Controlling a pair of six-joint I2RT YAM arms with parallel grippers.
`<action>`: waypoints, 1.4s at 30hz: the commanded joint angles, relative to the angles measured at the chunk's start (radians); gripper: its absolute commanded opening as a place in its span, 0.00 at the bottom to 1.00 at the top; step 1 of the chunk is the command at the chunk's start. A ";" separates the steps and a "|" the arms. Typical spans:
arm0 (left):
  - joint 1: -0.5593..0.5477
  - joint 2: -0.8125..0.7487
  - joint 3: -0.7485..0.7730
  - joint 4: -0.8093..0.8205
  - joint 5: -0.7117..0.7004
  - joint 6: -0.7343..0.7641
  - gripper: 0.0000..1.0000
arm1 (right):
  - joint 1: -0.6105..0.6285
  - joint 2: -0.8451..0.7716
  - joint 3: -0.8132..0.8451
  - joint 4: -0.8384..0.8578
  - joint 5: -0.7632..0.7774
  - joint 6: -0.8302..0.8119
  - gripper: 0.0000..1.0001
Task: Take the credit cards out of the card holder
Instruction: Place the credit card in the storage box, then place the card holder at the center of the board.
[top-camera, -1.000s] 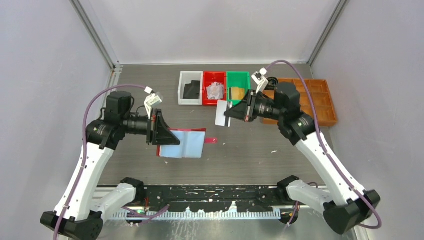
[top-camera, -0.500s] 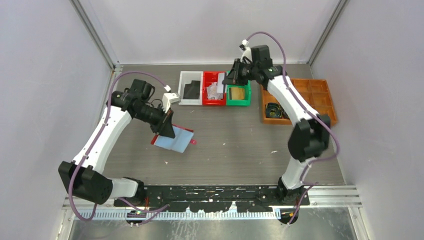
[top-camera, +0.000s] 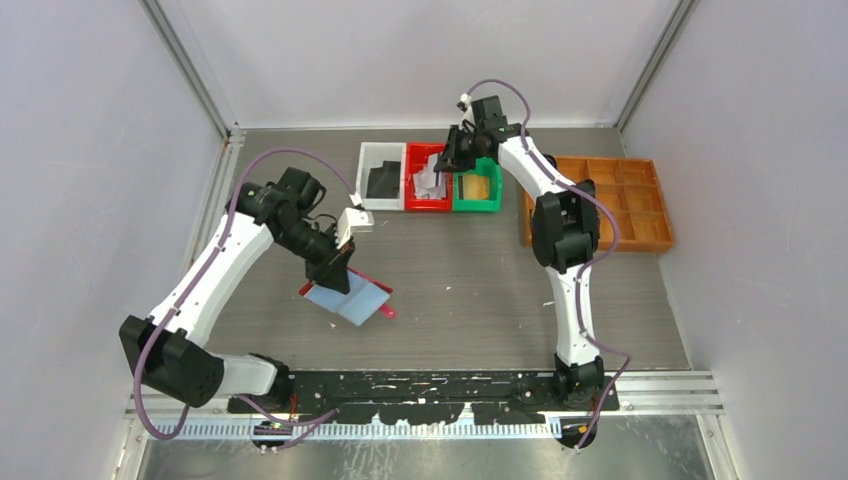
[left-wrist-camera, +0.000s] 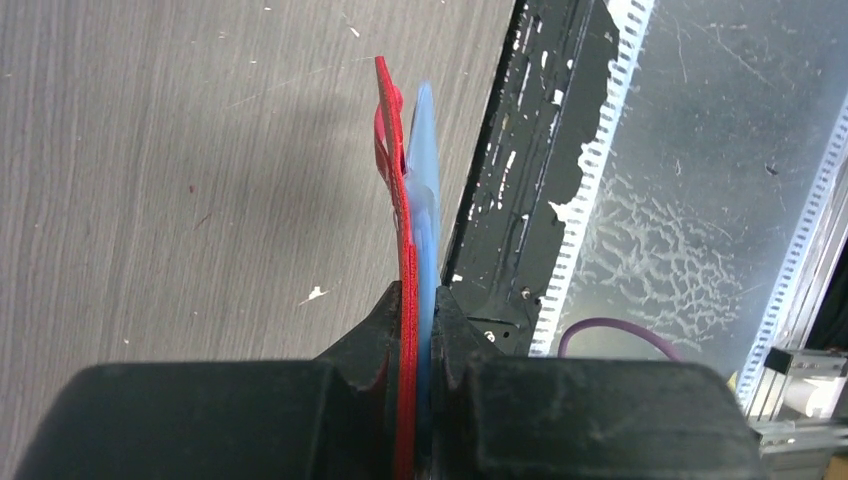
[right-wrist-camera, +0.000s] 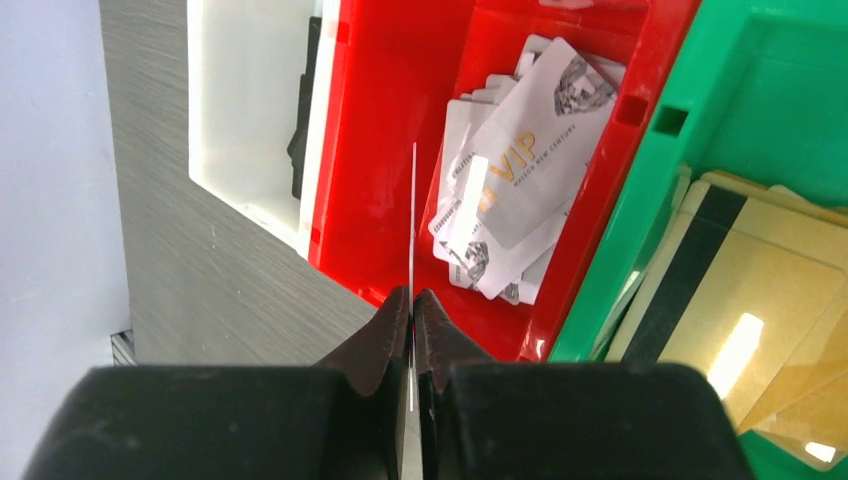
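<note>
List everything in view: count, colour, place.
card holder: one, red with pale blue pages, in the left fingers, table's left-centre
loose card: one, pale, edge-on, in the right fingers above the red bin
card pile: several, silvery-white, in the red bin
red bin: one, red, far edge, middle of three
gold cards: several, gold with a dark stripe, in the green bin
green bin: one, green, right of red
white bin: one, white, left of red
black item: one, black, in the white bin
orange tray: one, orange, compartmented, table's right
table: one, grey
left fingers: two, black, shut on the holder
right fingers: two, black, shut on the card
</note>
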 joint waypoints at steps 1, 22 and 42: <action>-0.023 -0.039 0.030 -0.056 0.026 0.056 0.00 | 0.001 0.005 0.085 0.057 -0.003 0.012 0.12; -0.086 -0.109 0.114 -0.141 0.047 0.172 0.00 | 0.038 -0.394 -0.278 0.217 -0.091 -0.010 0.63; -0.113 -0.134 0.153 0.037 -0.058 0.116 0.00 | 0.566 -0.957 -1.009 0.678 -0.270 0.137 0.88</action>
